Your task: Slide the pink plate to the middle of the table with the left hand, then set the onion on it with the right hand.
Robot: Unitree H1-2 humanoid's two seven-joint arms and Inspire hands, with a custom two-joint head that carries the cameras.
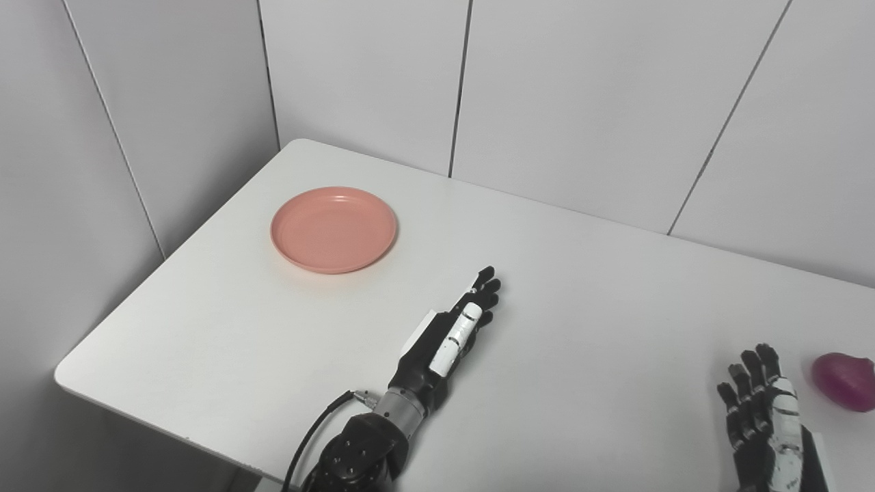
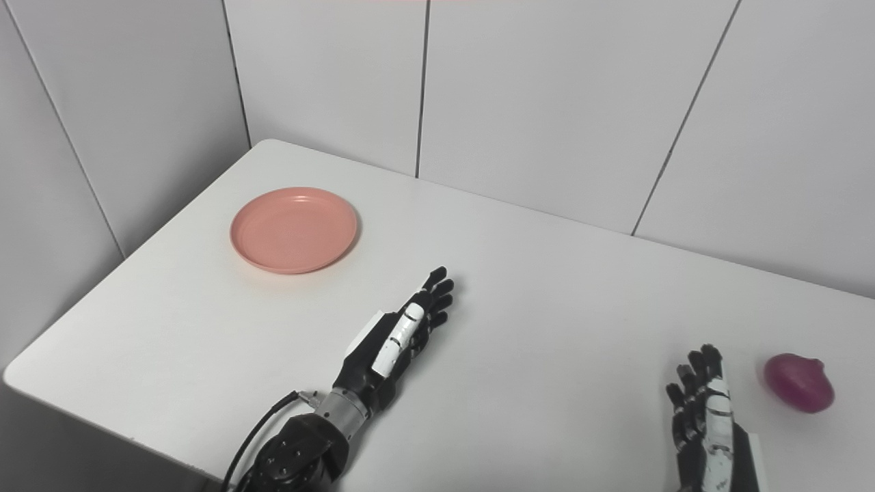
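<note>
Tabletop [image 1: 581,321] space was shared by only two loose things, and these were set well apart: the pink plate [image 1: 333,229] lay flat toward the far left corner, while the onion [image 2: 798,382] rested near the right edge. That layout seemed chosen to suit the task, since the plate was placed on the side of the arm meant to slide it and the onion beside the arm meant to lift it. The left hand [image 1: 459,328] was held low over the middle of the tabletop, fingers straight and close together, holding nothing, and pointed away from the robot; it was seen short of the plate and apart from it, so the slide was judged not yet begun. The right hand [image 2: 707,410] was held upright just beside the onion, fingers spread and empty, apparently kept waiting until the plate was brought to the centre. Whether either hand touched the surface could not be told. In the left eye view the onion was cut by the picture's right edge and part of it was lost; in the right eye view it was shown whole, with clear tabletop between it and the right hand.
</note>
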